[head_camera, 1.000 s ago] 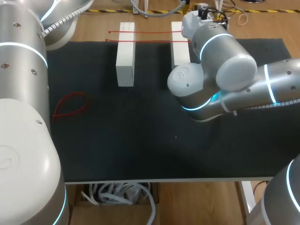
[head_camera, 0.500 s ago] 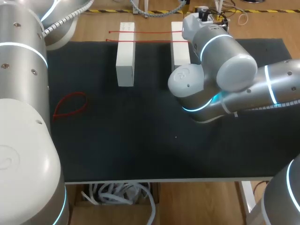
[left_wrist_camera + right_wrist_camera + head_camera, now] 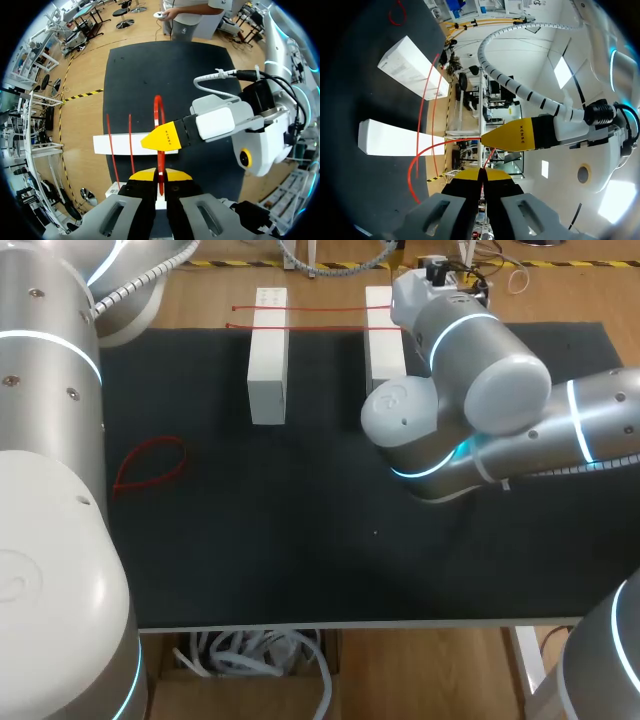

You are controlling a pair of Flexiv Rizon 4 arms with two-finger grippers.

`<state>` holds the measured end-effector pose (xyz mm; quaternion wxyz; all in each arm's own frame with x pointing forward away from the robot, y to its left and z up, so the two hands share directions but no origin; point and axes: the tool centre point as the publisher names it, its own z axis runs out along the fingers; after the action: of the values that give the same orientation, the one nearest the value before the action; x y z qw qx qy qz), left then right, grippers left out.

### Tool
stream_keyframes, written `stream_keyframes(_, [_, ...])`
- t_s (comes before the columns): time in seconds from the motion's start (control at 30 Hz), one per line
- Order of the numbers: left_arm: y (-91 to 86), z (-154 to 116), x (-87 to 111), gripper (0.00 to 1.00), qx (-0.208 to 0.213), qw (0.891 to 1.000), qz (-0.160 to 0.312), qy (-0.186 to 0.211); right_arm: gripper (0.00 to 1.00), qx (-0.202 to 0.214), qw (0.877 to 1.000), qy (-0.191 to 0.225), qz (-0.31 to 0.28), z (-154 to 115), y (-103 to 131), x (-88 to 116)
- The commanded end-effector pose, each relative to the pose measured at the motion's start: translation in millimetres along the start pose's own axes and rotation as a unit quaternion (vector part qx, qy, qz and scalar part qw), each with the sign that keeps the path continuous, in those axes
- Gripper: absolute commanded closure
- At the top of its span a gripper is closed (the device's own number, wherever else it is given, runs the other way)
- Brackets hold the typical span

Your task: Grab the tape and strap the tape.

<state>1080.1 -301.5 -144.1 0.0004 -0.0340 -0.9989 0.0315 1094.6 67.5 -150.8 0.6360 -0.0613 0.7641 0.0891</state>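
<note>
In the head view, the left arm (image 3: 50, 440) fills the left side. Beside it a loose red loop (image 3: 150, 465) lies alone near the left edge of the table (image 3: 300, 550). The dark mat is bare from there across the middle and front. Toward the far edge stand two white blocks (image 3: 267, 355) (image 3: 383, 335), well apart, with two red strips (image 3: 320, 309) laid across both. The right arm (image 3: 480, 390) bulks over the right half and covers part of the right block. Neither end effector shows fully in the head view.

In the left wrist view, the left end effector (image 3: 160, 174) has its yellow tips pinched nearly together on the held red tape (image 3: 161, 162), which runs ahead into a narrow loop. In the right wrist view, the right end effector (image 3: 481, 174) has its tips closed on the same tape. Each wrist view shows the other arm's yellow finger just ahead.
</note>
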Motion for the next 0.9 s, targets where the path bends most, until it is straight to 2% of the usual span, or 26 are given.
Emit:
stream_keyframes(0.03, [0.0, -1, -0.4, 1.0, -0.001, 1.0, 0.0, 0.001, 1.0, -0.002, 1.0, 0.006, -0.002, -2, -3, -3])
stream_keyframes(0.9, [0.0, -1, -0.4, 1.0, -0.001, 1.0, 0.0, 0.001, 1.0, 0.005, 1.0, 0.009, -0.019, -7, -28, -5])
